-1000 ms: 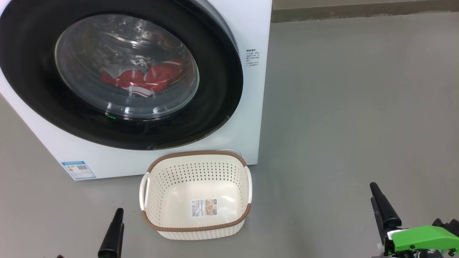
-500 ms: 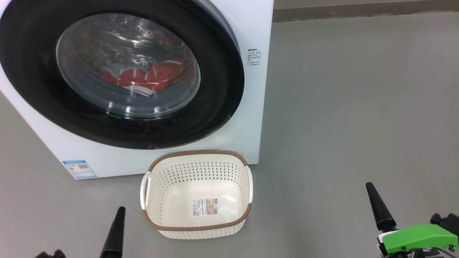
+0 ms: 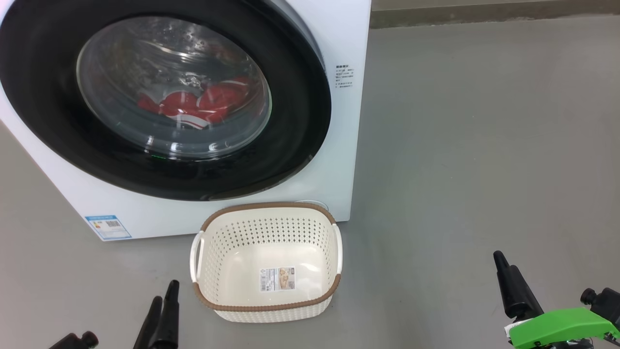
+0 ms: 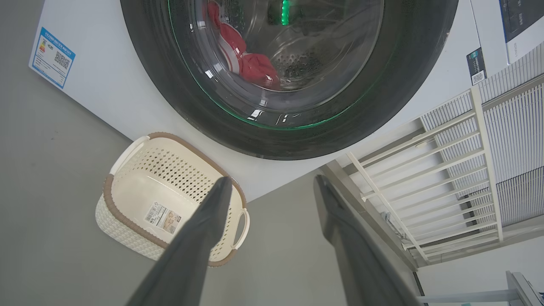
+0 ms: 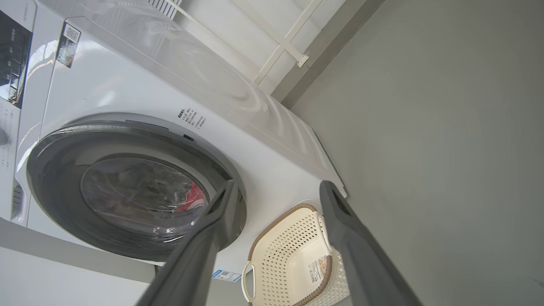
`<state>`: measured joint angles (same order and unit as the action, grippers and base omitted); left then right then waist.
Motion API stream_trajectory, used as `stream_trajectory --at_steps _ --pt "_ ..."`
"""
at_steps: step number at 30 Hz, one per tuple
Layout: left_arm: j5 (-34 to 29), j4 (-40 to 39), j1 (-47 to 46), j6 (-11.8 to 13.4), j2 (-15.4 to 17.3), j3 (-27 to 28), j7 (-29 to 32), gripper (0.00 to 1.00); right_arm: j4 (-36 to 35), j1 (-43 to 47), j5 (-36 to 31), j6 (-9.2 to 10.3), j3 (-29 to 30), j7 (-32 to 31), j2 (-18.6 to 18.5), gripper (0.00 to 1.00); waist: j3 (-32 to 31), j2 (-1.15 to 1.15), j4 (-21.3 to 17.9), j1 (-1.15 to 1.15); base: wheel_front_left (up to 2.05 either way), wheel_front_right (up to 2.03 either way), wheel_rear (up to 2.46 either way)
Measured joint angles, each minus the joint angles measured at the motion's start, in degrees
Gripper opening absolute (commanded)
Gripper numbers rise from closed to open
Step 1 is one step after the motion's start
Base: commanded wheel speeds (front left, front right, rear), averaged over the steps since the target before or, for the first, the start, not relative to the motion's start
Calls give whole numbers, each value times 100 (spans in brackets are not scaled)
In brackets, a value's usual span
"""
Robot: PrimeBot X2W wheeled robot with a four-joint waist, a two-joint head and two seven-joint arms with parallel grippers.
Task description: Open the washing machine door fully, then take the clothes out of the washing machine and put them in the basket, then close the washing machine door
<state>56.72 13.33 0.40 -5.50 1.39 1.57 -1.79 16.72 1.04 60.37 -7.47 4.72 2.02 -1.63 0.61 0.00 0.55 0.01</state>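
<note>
Nothing done yet: door point(image 3: 300, 121) shut, clothes point(image 3: 213, 102) inside, basket point(image 3: 266, 228) empty. Left gripper point(image 4: 272, 178) and right gripper point(image 5: 278, 182): jaws apart.

The floor point(image 3: 484, 145) before me is smooth, matt grey and evenly lit, with a soft pale sheen toward the middle. At its far edge runs a darker grey-brown skirting point(image 3: 484, 17). In my left wrist view a cream frame point(image 4: 487, 165) of thin crossing bars stands along that skirting. Finely slatted white panels point(image 4: 522, 127) lie behind it, and a plain white wall point(image 4: 459, 276) beside it.
</note>
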Motion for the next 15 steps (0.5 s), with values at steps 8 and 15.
stream_trajectory --at_steps 8,15 --pt "-627 -77 98 66 2 -51 -141 100 -15 1 -571 0 4 111 -10 100 14 0 -12 0 0 0 0" --pt "-1124 -176 99 154 7 -98 -243 100 -16 3 -1046 0 5 230 -20 100 37 0 -25 0 0 0 0"
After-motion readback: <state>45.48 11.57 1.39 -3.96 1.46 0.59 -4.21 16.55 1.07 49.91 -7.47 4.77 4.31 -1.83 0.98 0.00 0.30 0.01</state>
